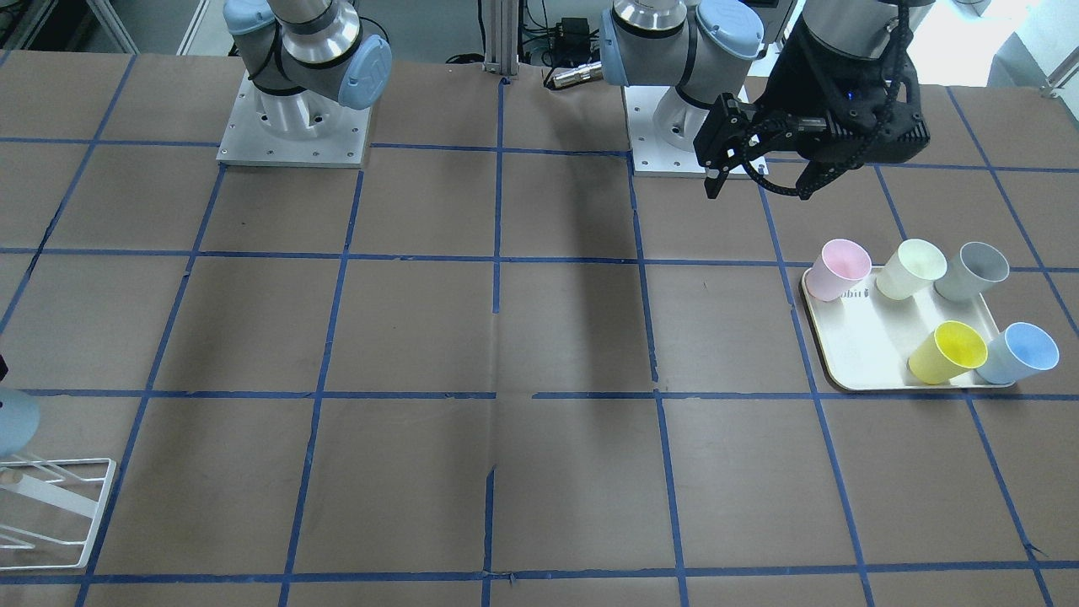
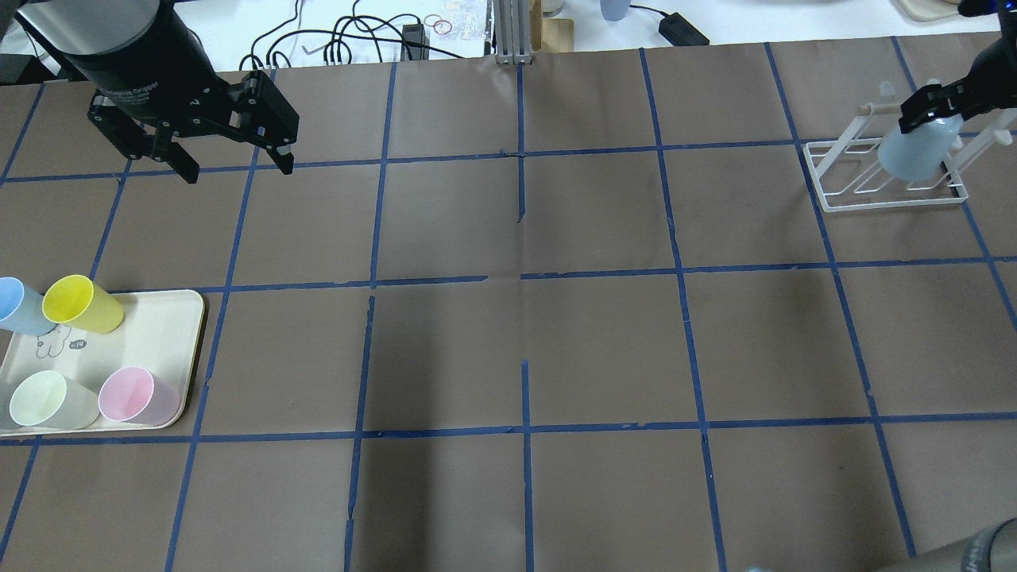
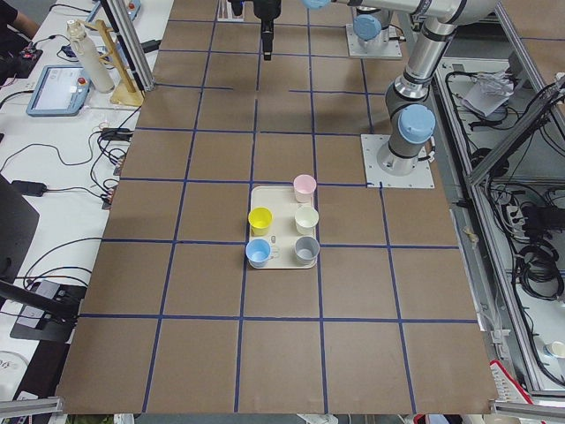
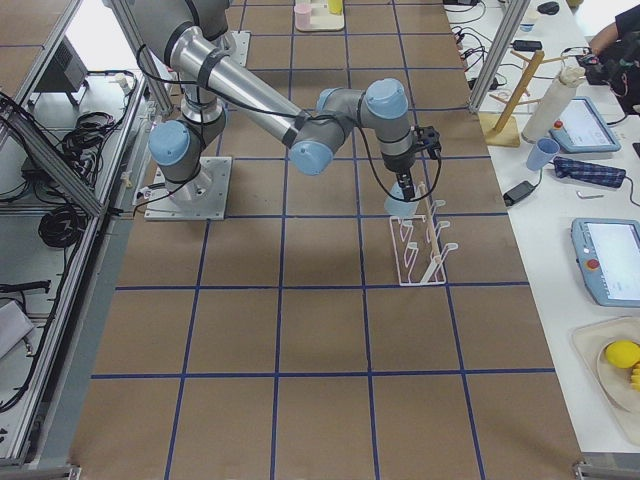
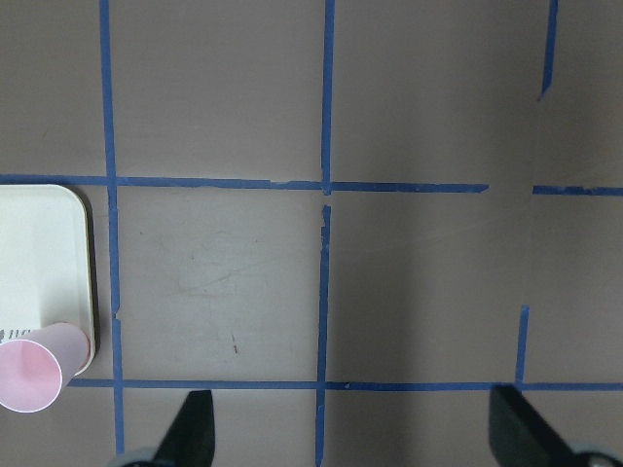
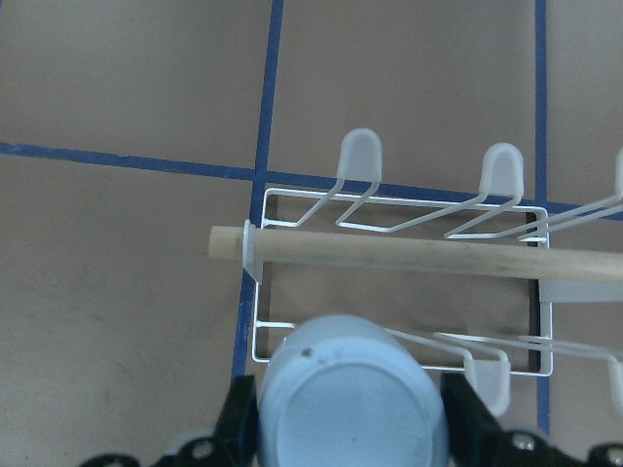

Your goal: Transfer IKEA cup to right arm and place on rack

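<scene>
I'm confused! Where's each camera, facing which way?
Front-facing: across table, facing both bases.
Overhead: behind robot, downward; left tool, right tool.
Exterior left: table's end; left arm near.
Exterior right: opposite end; right arm near.
Left wrist: down at table; fingertips.
Right wrist: down at rack; fingers, IKEA cup.
Overhead, right wrist share rack.

1. IKEA cup (image 6: pixel 346 389): smooth, matt blue plastic;
2. rack (image 6: pixel 361 161): thin white-coated wire, crossed by a bare pale wooden rod (image 6: pixel 409 256);
3. table (image 2: pixel 604 342): matt brown paper, lined with blue tape (image 2: pixel 604 275);
4. tray (image 1: pixel 868 354): smooth cream plastic by its look;
5. right arm (image 4: pixel 250 95): silvery metal tubes; smooth light-blue joint caps (image 4: pixel 386 97).
</scene>
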You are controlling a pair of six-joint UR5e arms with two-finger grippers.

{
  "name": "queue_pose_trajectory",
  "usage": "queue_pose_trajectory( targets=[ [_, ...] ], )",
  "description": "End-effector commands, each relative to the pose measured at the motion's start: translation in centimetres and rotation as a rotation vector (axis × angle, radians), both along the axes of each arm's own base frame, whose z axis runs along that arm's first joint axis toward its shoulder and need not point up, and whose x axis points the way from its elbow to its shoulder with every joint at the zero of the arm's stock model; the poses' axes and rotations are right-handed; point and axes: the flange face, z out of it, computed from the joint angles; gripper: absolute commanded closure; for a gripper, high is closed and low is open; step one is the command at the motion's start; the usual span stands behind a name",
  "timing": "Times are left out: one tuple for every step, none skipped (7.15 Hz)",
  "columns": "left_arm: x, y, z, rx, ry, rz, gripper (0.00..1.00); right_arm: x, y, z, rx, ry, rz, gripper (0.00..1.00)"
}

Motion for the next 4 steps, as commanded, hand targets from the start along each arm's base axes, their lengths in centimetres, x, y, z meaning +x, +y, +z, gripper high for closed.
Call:
queue_pose_trajectory(
  targets=[
    [0.1, 0.0, -0.2, -0.025, -0.003, 0.0, 0.0, -0.2, -0.2, -0.9, 0.007, -0.004, -0.004, 1.0],
    [0.2, 0.0, -0.1, -0.023, -0.009, -0.003, 0.0, -0.3, -0.5, -1.9, 0.022, -0.013, -0.006, 1.0],
    [0.2, 0.1, -0.3, -0.017, -0.009, -0.003, 0.0, -0.4, -0.7, -2.6, 0.032, -0.02, -0.01, 1.0],
    [0.2, -0.2, -0.6, -0.014, -0.009, -0.005, 0.0, -0.4, -0.7, -2.9, 0.036, -0.023, -0.012, 1.0]
  ],
)
